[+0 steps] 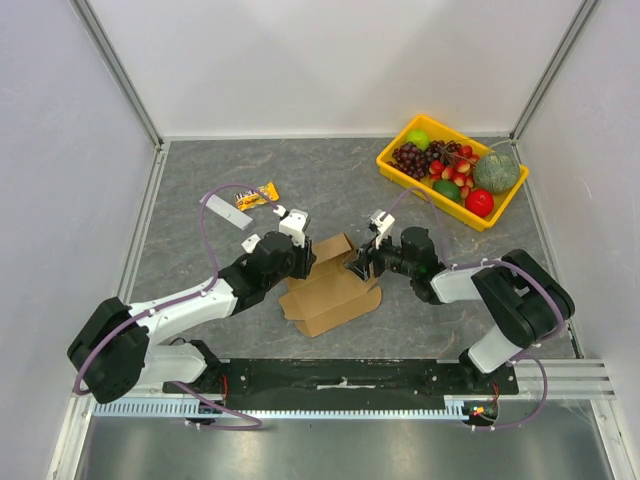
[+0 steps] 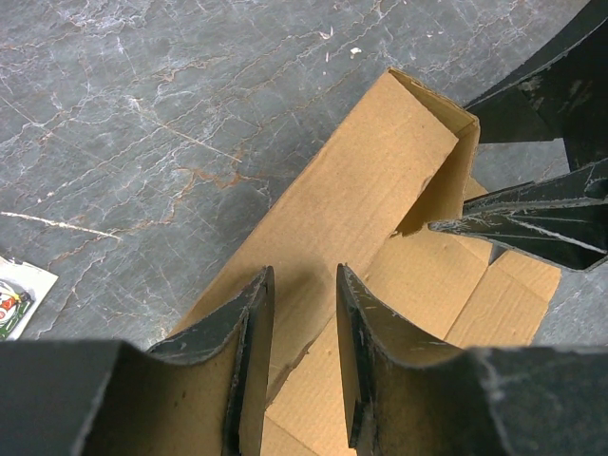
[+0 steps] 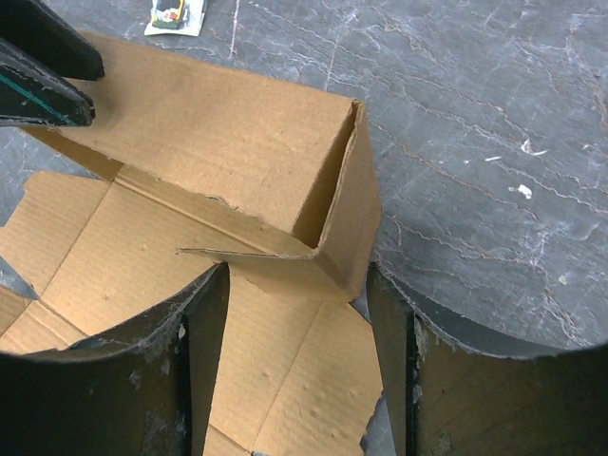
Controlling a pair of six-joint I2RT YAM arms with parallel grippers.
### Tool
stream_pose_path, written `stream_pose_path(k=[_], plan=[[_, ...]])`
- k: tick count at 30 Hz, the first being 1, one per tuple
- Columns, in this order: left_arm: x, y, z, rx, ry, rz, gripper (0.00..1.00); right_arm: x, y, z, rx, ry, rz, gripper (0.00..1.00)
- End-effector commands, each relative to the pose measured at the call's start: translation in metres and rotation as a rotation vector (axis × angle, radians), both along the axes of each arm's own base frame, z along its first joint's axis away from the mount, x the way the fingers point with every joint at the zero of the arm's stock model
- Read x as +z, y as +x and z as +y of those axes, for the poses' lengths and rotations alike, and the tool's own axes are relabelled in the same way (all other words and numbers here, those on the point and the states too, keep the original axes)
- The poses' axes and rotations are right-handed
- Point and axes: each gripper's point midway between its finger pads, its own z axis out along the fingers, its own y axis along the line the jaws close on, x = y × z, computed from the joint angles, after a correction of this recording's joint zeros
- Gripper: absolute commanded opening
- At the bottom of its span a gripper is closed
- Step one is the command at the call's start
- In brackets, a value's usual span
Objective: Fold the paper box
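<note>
The paper box (image 1: 335, 300) is a brown cardboard sheet lying partly folded at the middle of the table, with one long wall (image 2: 380, 171) and an end flap (image 3: 347, 199) raised into a corner. My left gripper (image 1: 303, 260) hovers over the box's left end. Its jaws (image 2: 304, 274) are open and are both over the face of the raised wall without pinching it. My right gripper (image 1: 358, 268) is at the box's right end. It (image 3: 296, 277) is wide open with the folded corner between its fingertips. The flat panels (image 3: 104, 247) lie spread on the table.
A yellow tray (image 1: 393, 164) of fruit stands at the back right. A snack packet (image 1: 257, 195) and a white strip (image 1: 228, 211) lie behind the left arm. White walls enclose the table on three sides.
</note>
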Motion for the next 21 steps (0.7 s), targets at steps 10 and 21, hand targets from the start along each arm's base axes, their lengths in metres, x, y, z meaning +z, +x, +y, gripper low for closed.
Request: stream_pose_path(k=[10,21], plan=[[0.012,0.000,-0.011,-0.033,-0.019,0.002,0.39,0.017,0.010,0.024,0.081,0.052,-0.130,0.66],[0.016,0.003,-0.013,-0.039,-0.014,-0.005,0.39,0.008,0.016,0.037,0.111,0.050,-0.138,0.66]])
